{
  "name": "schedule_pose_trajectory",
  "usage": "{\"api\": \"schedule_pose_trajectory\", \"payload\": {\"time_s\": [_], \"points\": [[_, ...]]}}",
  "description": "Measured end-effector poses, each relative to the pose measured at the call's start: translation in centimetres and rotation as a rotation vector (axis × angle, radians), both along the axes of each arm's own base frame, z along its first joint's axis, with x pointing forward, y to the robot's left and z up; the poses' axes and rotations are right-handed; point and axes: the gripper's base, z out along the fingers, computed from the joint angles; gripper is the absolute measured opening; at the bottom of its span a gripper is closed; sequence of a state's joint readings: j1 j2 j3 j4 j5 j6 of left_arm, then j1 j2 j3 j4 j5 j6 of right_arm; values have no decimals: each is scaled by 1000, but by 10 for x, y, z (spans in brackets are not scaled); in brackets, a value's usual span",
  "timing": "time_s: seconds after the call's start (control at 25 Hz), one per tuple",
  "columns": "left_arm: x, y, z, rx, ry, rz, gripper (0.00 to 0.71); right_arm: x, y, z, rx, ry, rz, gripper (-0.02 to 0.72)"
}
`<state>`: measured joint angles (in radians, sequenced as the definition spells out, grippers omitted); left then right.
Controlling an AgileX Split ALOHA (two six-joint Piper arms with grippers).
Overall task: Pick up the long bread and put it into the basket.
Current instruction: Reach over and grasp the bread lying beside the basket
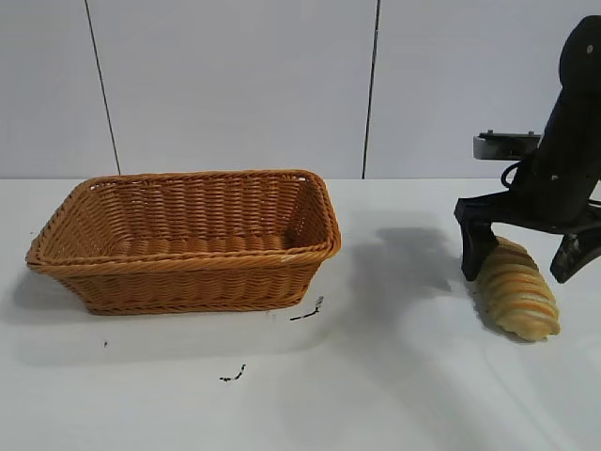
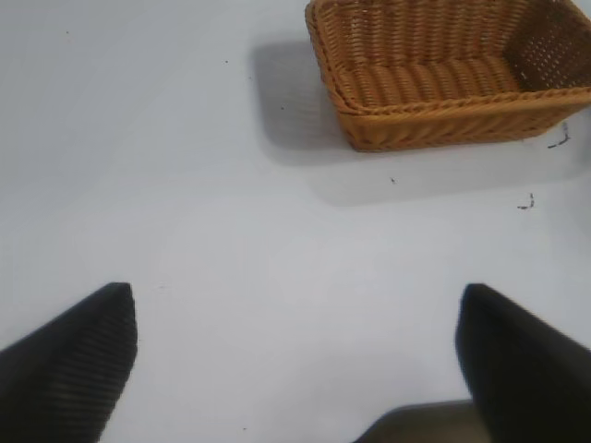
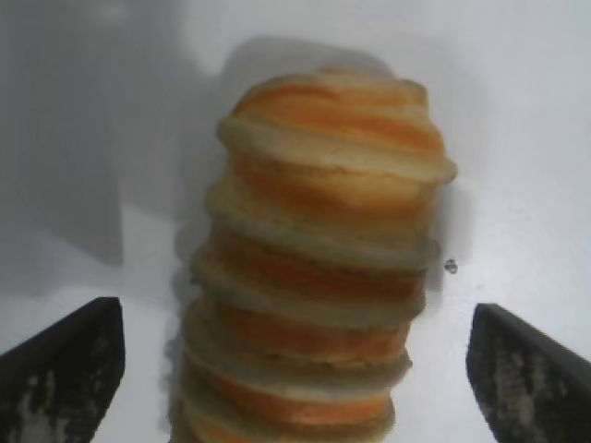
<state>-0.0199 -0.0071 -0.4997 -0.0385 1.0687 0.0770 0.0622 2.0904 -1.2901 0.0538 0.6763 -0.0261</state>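
ridged, orange-striped long bread [image 1: 517,290] lies between the open right pincer [image 1: 522,256].

Right tool [image 1: 526,252] low with fingers spread; left tool [image 2: 295,346] open.

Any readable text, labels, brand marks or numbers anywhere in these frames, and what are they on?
None can be read.
The basket, the long bread and the right gripper carry no print.
The small dark marks on the table near the basket are scuffs or scribbles, not legible characters.
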Motion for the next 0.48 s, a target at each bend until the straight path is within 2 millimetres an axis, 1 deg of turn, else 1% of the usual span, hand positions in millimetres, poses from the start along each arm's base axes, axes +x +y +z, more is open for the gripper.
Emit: {"api": "schedule_pose_trajectory", "payload": {"time_s": [0.04, 0.12, 0.2, 0.24, 0.28, 0.32, 0.36, 0.4, 0.44, 0.48], "points": [[0, 0, 0, 0, 0, 0, 692, 0, 0, 0, 0, 1, 0, 678], [0, 0, 0, 0, 0, 0, 692, -1, 0, 0, 0, 8, 0, 634], [0, 0, 0, 0, 0, 0, 692, -1, 0, -1, 0, 16, 1, 583], [0, 0, 0, 0, 0, 0, 692, -1, 0, -1, -1, 18, 1, 543], [0, 0, 0, 0, 0, 0, 692, -2, 0, -2, -1, 22, 1, 484], [0, 0, 0, 0, 0, 0, 692, -2, 0, -2, -1, 22, 1, 398], [0, 0, 0, 0, 0, 0, 692, -2, 0, -2, -1, 22, 1, 292], [0, 0, 0, 0, 0, 0, 692, -2, 0, -2, -1, 22, 1, 204], [0, 0, 0, 0, 0, 0, 692, -2, 0, -2, -1, 22, 1, 139], [0, 0, 0, 0, 0, 0, 692, -2, 0, -2, -1, 22, 1, 117]]}}
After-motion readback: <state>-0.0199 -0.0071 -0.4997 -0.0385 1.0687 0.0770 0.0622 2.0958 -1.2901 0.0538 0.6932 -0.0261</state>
